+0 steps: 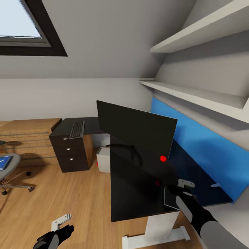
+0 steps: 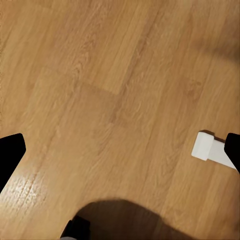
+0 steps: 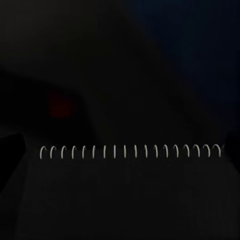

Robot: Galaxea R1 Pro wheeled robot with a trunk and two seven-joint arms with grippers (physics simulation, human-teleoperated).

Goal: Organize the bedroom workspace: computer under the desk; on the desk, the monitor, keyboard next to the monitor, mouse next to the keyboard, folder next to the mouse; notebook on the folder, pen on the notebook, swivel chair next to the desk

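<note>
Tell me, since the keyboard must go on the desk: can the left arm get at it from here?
Probably not: the slim dark-keyed keyboard lies atop the dark three-drawer unit across the room, while the left gripper hangs low over wooden floor.

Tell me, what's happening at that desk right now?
Right gripper over the dark spiral notebook on the desk, grip unclear. Left gripper empty above floor. Monitor on desk; keyboard on the drawer unit.

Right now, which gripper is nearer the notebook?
Right. The right gripper is over the notebook on the desk; whether its fingers grip it is unclear. The left gripper hangs over the floor, off the desk.
</note>
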